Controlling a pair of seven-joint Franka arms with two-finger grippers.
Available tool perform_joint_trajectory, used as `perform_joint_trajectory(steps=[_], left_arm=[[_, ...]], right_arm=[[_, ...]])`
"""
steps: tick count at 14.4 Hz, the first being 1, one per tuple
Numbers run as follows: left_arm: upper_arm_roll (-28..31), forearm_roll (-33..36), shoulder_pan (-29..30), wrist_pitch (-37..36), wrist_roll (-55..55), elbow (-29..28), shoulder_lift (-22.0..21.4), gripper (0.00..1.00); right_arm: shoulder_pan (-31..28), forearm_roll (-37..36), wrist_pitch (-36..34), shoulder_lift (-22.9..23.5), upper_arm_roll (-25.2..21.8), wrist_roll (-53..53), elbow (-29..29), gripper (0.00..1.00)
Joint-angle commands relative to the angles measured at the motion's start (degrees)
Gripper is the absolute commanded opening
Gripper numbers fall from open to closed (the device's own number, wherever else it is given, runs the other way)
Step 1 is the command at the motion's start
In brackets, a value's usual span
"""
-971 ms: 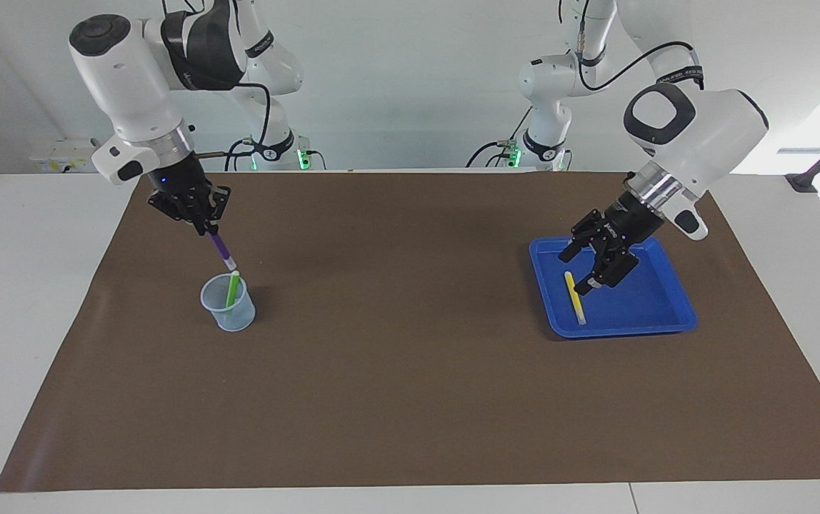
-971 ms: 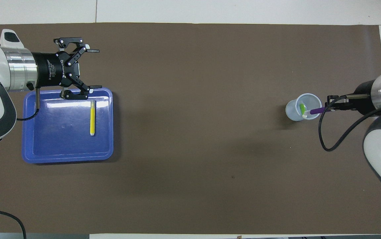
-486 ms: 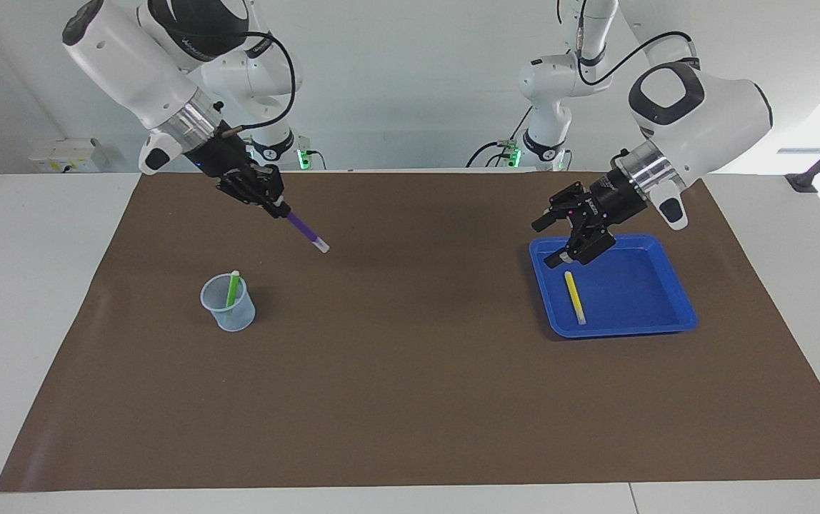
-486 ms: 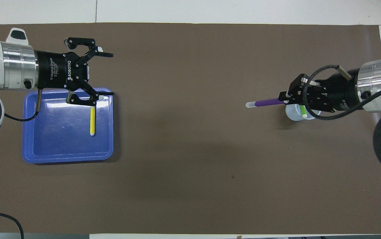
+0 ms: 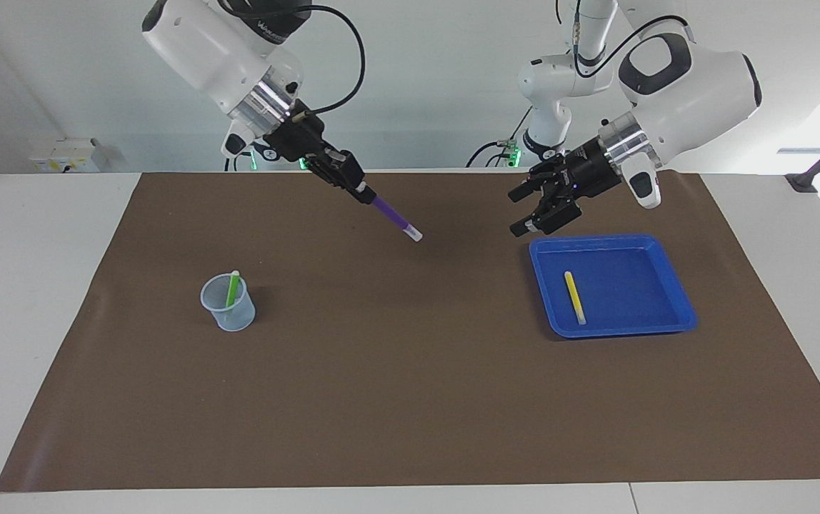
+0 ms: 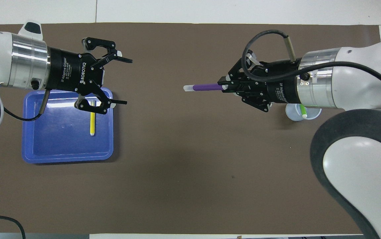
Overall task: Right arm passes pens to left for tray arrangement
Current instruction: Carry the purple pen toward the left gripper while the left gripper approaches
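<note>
My right gripper [image 5: 361, 193] [image 6: 223, 87] is shut on the purple pen [image 5: 394, 218] [image 6: 203, 87] and holds it in the air over the middle of the mat, whitish tip pointing toward the left arm's end. Raised over the tray's edge, my left gripper [image 5: 518, 212] [image 6: 124, 81] is open and empty, facing the pen with a wide gap between them. The yellow pen [image 5: 574, 297] [image 6: 92, 121] lies flat in the blue tray [image 5: 649, 314] [image 6: 54, 146]. The green pen [image 5: 232, 288] [image 6: 302, 110] stands in a pale cup [image 5: 228, 305] [image 6: 293, 114] at the right arm's end.
A brown mat [image 5: 410, 400] [image 6: 190, 186] covers the white table. The cup and the tray are the only things standing on it. A black cable [image 6: 266, 36] loops over my right wrist.
My right gripper has lifted the purple pen away from the cup and carried it toward the mat's middle. My left gripper has risen off the tray and turned toward the pen, still open.
</note>
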Motion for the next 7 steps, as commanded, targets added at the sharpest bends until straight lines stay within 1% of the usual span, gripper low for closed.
perform_joint_trajectory(steps=[1,3,5,6,7], left_arm=[[-0.2,4.2,-1.7,-1.7,-7.9,4.0,0.8,1.00],[-0.5,4.3,-1.8,-2.7,-11.9,4.2,0.8,1.00],[-1.0,3.6,-1.8,-1.6,-13.0,4.0,0.8,1.00],[-1.4,3.2,-1.9,-0.6,-13.2,3.3,0.3,1.00],[-1.6,2.4,-2.1,0.4,-12.9,1.2,-0.3,1.00]], right_arm=[[-0.5,1.3,1.8,3.6,3.3,4.7,3.9,0.00],[-0.5,1.1,1.9,4.2,4.9,6.2,4.3,0.00],[-0.5,0.7,2.0,4.2,6.7,8.0,4.3,0.00],[-0.5,0.4,2.0,4.2,7.7,8.5,4.3,0.00],[-0.5,0.2,2.1,4.1,8.8,8.6,4.3,0.00]])
